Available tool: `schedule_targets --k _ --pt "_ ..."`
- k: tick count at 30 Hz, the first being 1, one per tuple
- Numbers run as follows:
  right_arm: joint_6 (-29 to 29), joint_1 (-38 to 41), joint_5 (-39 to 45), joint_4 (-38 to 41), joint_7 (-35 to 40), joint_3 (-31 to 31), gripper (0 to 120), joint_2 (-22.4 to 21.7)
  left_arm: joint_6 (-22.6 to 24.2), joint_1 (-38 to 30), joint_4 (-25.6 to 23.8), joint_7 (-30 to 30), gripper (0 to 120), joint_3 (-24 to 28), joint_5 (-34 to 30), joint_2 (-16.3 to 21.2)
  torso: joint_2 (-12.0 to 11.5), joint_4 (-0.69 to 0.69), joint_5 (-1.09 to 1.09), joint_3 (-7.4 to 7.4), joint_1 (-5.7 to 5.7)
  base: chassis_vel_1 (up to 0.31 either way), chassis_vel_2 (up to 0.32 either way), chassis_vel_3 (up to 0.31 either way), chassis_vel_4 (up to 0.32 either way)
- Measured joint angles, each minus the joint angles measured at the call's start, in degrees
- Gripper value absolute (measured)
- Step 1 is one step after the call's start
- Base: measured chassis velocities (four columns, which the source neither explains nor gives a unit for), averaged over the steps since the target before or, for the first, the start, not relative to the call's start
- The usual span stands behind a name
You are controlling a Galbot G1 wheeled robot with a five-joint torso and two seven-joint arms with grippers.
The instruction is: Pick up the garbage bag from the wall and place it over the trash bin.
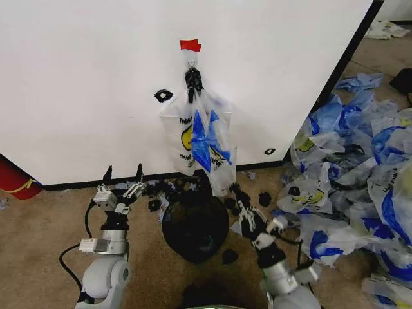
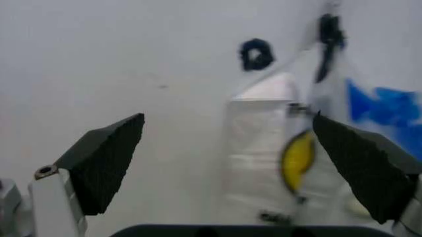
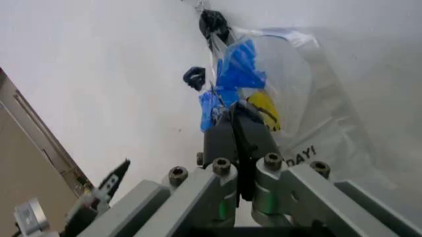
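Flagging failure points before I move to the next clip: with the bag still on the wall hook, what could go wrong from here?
1. The garbage bag hangs by its knotted handles from the hook; pulling outward rather than lifting could tear the thin plastic.
2. The right pincer is shut at the bag's lower edge, perhaps pinching only one layer, so it may slip.
3. The left pincer is open beside the bag; black scraps ring the trash bin and could snag it.

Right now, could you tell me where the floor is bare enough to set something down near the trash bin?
Bare carpet lies left of the left gripper, along the wall towards the red object. Black scraps ring the trash bin; the garbage bag hangs above it beside the right gripper. The pile of plastic bags fills the right.
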Motion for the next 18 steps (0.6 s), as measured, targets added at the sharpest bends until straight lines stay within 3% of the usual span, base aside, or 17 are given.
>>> schedule_targets --k 2,9,15,18 --pt "-0.2 0.3 0.2 0.1 0.2 0.1 0 -0.4 3.0 -0.5 -2.1 -0.4 100 3.7 -2.9 1.0 0.0 -0.06 -0.03 0.00 0.00 0.000 0.000 0.000 0.000" --pt "-1.1 1.8 1.2 0.1 0.6 -0.1 0 -1.0 10.4 -1.9 -8.2 -2.5 100 12.2 -10.9 4.7 0.0 -0.01 0.01 0.00 0.00 0.000 0.000 0.000 0.000" --pt "-1.3 1.8 1.2 0.0 0.6 -0.2 0 -0.9 12.3 -2.8 -9.3 -3.0 100 14.8 -12.9 5.7 0.0 -0.02 -0.02 -0.01 0.00 0.000 0.000 0.000 0.000" --pt "-1.3 1.6 1.1 -0.1 0.6 -0.4 0 -0.6 14.2 -4.1 -10.8 -4.4 100 18.7 -16.8 7.0 0.0 -0.02 -0.01 -0.01 0.00 0.000 0.000 0.000 0.000"
